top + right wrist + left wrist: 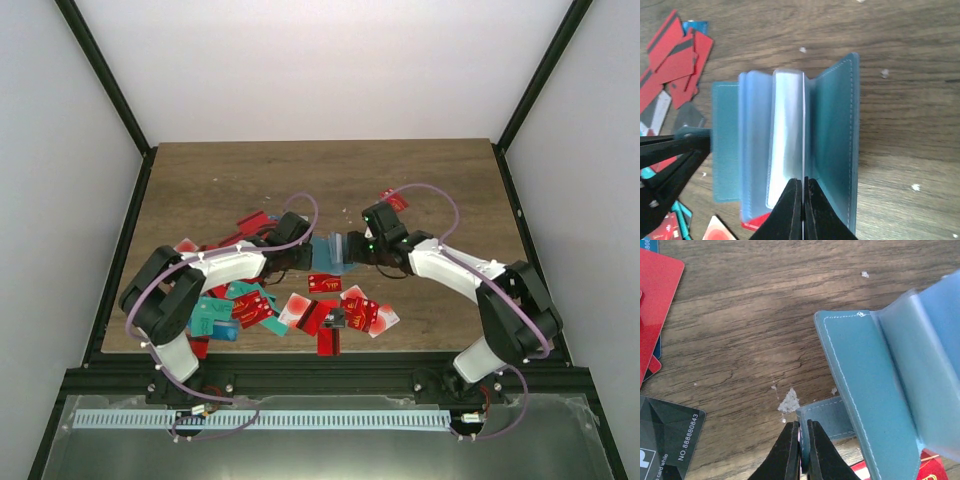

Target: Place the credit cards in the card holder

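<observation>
The teal-blue card holder [330, 253] stands open on the wood between my two grippers, its lighter blue inner panels fanned out [785, 140]. My left gripper [804, 437] is shut on the holder's strap [827, 415], beside the outer cover [865, 390]. My right gripper [803, 192] is shut on a thin pale inner panel, seen edge-on. I cannot tell whether a card sits in that panel. The credit cards [330, 310], mostly red and some teal, lie scattered nearer the arm bases. One red card [757, 223] shows under the holder's near edge.
Red cards [675, 55] lie at the upper left of the right wrist view, and the left gripper's fingers [670, 175] reach in below them. A red card [655, 310] and a dark card [665, 445] lie left of the holder. One red card [393, 199] lies behind the right gripper [358, 250].
</observation>
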`<state>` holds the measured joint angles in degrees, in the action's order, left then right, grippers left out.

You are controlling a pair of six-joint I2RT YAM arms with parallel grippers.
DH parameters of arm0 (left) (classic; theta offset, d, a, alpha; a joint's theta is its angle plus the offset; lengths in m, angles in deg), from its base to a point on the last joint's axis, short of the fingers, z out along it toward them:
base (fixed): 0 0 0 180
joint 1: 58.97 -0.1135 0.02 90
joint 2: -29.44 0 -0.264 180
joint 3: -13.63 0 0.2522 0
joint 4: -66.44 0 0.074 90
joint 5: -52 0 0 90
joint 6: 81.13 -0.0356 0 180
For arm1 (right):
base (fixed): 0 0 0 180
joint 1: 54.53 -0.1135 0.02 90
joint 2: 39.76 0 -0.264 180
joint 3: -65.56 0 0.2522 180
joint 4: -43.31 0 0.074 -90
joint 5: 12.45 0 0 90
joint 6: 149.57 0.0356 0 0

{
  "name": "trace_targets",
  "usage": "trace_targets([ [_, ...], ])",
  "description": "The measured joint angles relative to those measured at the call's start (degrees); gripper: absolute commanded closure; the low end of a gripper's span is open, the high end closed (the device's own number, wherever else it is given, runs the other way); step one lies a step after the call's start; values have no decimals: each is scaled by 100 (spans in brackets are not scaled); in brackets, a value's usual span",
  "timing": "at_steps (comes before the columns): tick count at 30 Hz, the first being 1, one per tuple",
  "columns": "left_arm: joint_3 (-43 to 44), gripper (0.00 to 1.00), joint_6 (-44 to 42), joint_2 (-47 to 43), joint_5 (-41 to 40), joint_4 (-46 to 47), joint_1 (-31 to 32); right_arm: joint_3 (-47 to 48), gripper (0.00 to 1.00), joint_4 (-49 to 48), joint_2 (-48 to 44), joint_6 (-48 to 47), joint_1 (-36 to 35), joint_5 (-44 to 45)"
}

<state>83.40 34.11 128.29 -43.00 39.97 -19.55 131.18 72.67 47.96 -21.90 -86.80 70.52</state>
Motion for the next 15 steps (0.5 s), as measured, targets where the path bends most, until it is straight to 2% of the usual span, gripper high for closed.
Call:
trace_targets([
  [13, -63, 96, -17, 42, 59, 31, -11, 297, 99, -212, 52, -236, 0, -713],
  [15, -63, 89, -17, 42, 76, 44, -11, 297, 99, -212, 87, -251, -4, -754],
])
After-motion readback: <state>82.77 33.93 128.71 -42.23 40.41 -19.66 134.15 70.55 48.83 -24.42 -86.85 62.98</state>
